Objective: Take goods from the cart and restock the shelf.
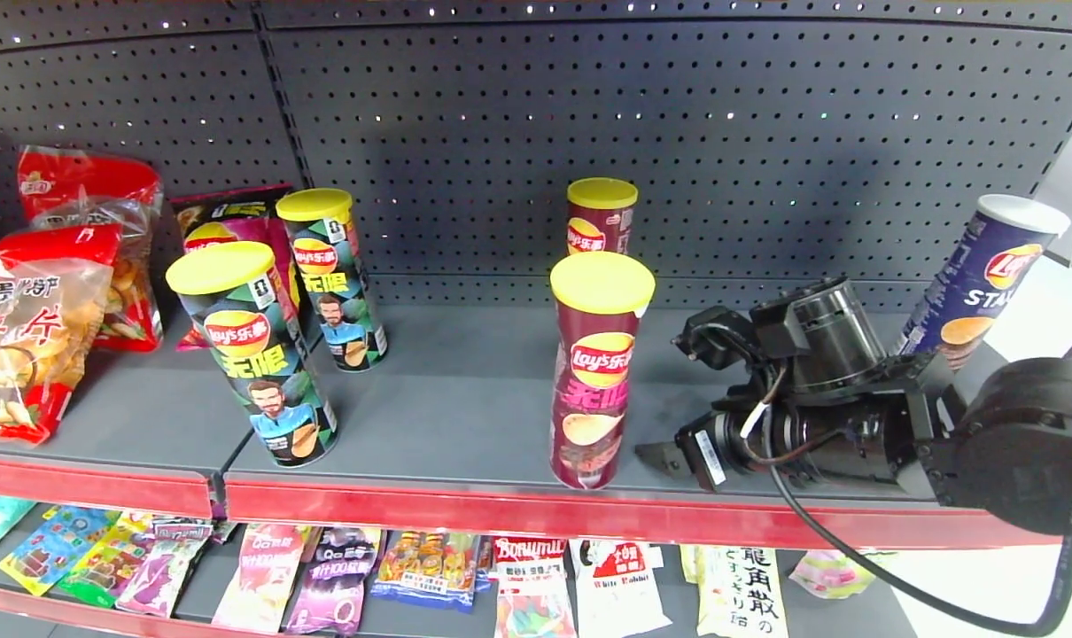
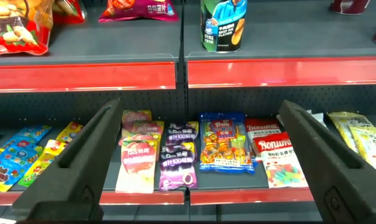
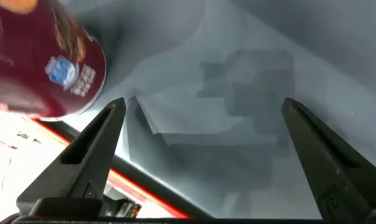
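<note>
A maroon chip can (image 1: 598, 372) with a yellow lid stands upright at the front edge of the grey shelf (image 1: 465, 399). My right gripper (image 1: 660, 456) lies low over the shelf just right of that can. In the right wrist view the right gripper (image 3: 203, 106) is open, and the maroon can's base (image 3: 57, 68) sits outside one finger (image 3: 91, 149), not between them. A second maroon can (image 1: 600, 217) stands at the back. A blue can (image 1: 979, 283) stands behind the right arm. My left gripper (image 2: 200, 106) is open and holds nothing, below the shelf's red lip (image 2: 281, 71).
Two green cans (image 1: 252, 354) (image 1: 334, 279) stand left of centre, with snack bags (image 1: 31, 328) at the far left. Candy packets (image 2: 175, 155) line the lower shelf. A pegboard wall (image 1: 589, 115) backs the shelf. Bare shelf lies between the green and maroon cans.
</note>
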Tool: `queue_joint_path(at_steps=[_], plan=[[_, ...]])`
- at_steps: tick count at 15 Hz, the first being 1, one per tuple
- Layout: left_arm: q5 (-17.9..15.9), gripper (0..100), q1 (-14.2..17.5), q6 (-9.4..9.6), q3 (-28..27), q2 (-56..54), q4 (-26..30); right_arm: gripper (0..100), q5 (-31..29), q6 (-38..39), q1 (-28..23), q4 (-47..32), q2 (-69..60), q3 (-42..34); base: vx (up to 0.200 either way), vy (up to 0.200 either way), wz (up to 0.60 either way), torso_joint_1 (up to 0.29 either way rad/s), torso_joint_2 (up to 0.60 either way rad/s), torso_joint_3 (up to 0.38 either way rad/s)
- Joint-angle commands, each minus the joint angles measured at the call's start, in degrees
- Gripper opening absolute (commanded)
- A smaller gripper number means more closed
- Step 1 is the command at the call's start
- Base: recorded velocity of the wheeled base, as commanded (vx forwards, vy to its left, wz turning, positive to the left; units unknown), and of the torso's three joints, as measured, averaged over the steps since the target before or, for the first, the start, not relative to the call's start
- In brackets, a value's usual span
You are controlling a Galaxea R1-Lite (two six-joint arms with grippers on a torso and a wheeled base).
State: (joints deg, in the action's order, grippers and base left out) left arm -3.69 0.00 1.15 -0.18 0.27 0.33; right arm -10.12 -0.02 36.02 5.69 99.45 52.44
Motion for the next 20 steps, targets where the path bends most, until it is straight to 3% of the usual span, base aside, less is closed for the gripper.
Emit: queue_joint_path(at_steps=[1,20], plan=[[0.00,100,0.00,0.00,0.01,0.08,0.02,100,0.01,-0.15,0.19,0.02,0.74,0.47,0.000,0.000,0.00,0.000,0.00,0.000],[0.00,100,0.00,0.00,0.01,0.08,0.02,100,-0.52,-0.24,2.74,0.02,2.68,2.40,0.000,0.000,0.00,0.000,0.00,0.000]])
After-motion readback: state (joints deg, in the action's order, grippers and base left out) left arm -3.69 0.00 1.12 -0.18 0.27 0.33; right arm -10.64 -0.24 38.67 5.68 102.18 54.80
